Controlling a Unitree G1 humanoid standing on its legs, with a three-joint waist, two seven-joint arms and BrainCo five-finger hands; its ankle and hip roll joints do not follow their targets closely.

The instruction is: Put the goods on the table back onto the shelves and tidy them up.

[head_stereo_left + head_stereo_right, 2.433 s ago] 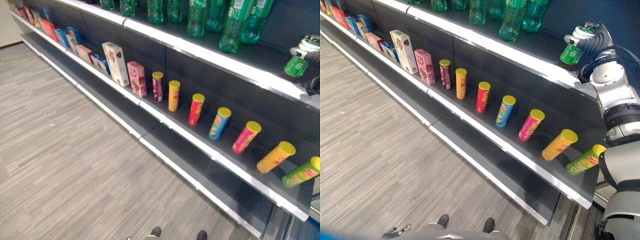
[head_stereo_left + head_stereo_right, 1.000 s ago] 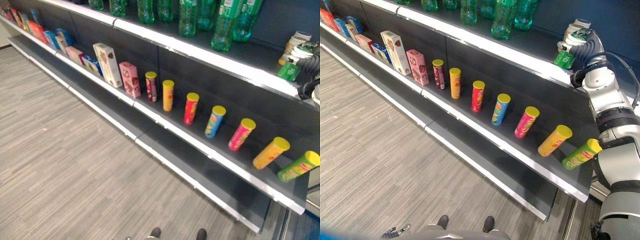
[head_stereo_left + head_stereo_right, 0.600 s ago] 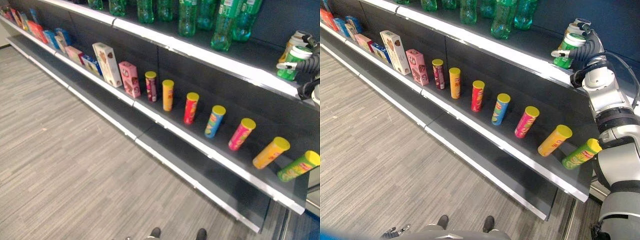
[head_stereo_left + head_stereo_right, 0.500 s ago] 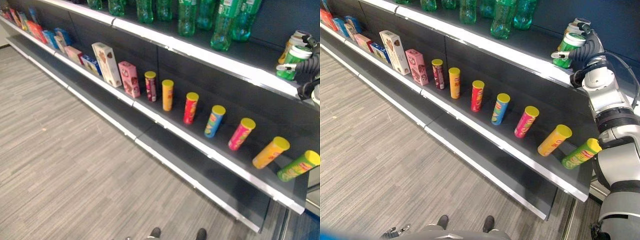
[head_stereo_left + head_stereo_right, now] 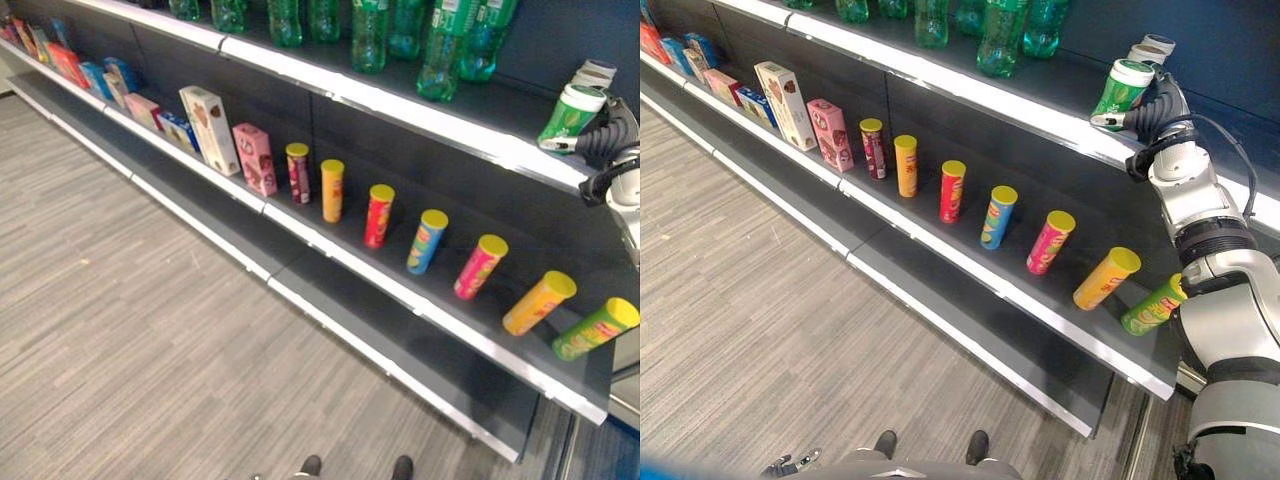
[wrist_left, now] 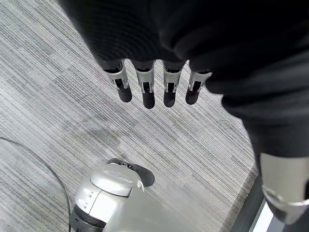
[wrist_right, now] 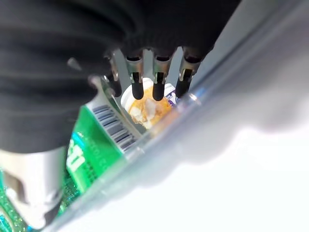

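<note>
— What colour is the cup [image 5: 1122, 88] by the right hand [image 5: 1152, 108]?
— Green with a white lid. The cup behind it [image 7: 147, 107] is orange and white.
— And the tubes?
— All have yellow lids. One is pink [image 5: 1049, 243], one orange [image 5: 1105, 278], one green [image 5: 594, 330].
— The bottles [image 5: 440, 45]?
— Green. The shelf [image 5: 420, 110] is dark with a silver edge. The floor [image 5: 120, 330] is grey and stripy.

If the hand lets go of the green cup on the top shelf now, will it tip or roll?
The green cup looks tall and narrow but stands upright, so it should stay standing. Being round, it would probably roll once down. The right hand is at its side.
</note>
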